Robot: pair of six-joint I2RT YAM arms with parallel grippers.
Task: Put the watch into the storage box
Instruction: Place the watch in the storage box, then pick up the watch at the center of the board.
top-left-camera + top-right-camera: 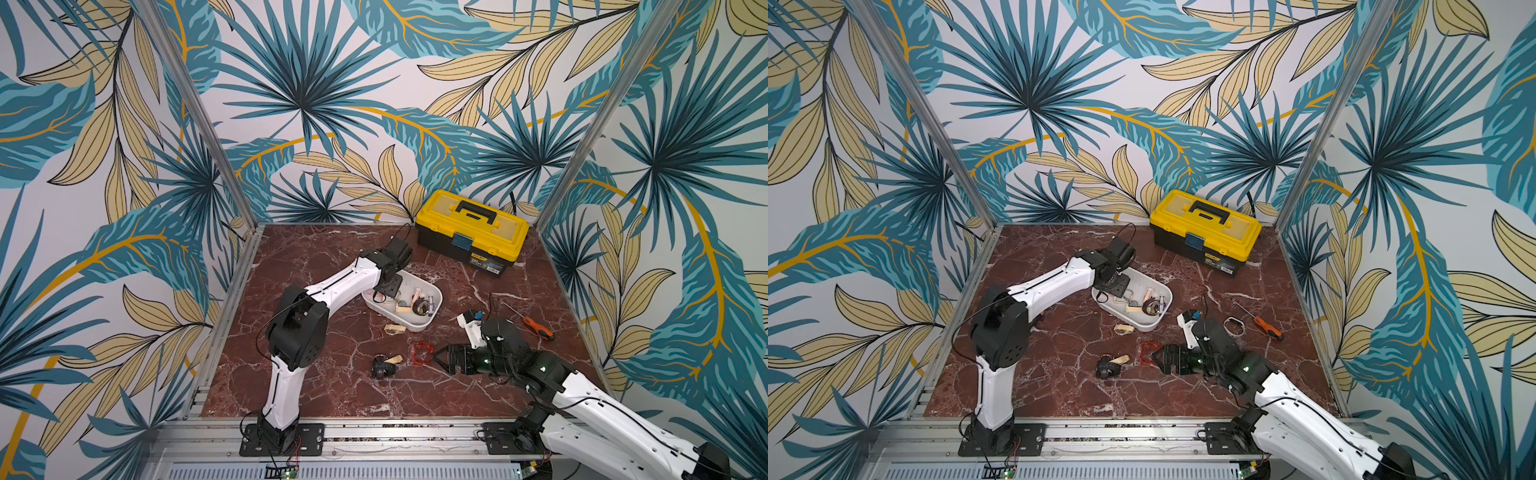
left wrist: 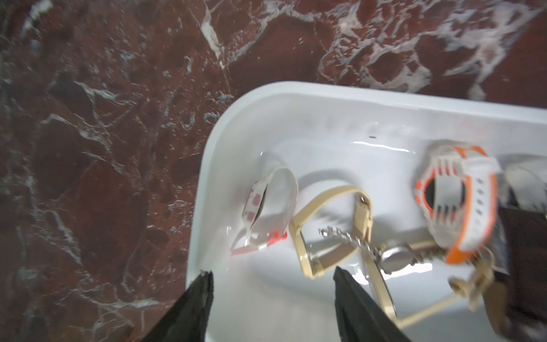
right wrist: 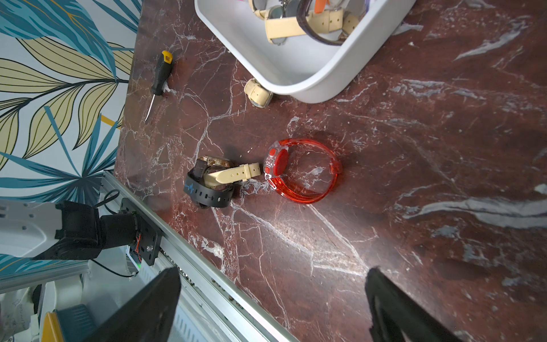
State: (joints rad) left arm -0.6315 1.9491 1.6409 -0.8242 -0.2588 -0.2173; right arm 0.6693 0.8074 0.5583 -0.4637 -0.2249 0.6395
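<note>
top views / left pincer [image 1: 388, 291]: hangs over the left end of the storage box [image 1: 417, 328]; jaw gap hidden by the wrist here
top views / storage box: mid-worktop [image 1: 316, 266], several watches inside
top views / right pincer [image 1: 440, 358]: low over the worktop, jaws spread, tips towards the red watch [image 1: 420, 352] just beside them; holds nothing
top views / loose watches: small beige watch [image 1: 395, 329] just beside the box's near wall; black watch [image 1: 381, 367] nearer the front edge, with a beige strap through it; white band [image 1: 1235, 325] behind the right arm, seen in a top view
top views / other: yellow toolbox [image 1: 471, 232] at the back, lid down; orange screwdriver [image 1: 539, 327] to the right
left wrist / left pincer [image 2: 272, 284]: open, nothing between the fingers [image 2: 204, 296], above the box's end wall [image 2: 207, 165]
left wrist / in box: white-and-red watch [image 2: 266, 204], beige-strap watch [image 2: 334, 225], white-and-orange watch [image 2: 455, 204] on the floor of the box; picture blurred
right wrist / right pincer [image 3: 272, 296]: open, empty
right wrist / red watch [image 3: 302, 170]: on the worktop, well apart from the box [image 3: 310, 86], just beside the strap tip of the black watch [image 3: 207, 189]
right wrist / other: black-and-yellow screwdriver [image 3: 159, 74] near the worktop's edge
</note>
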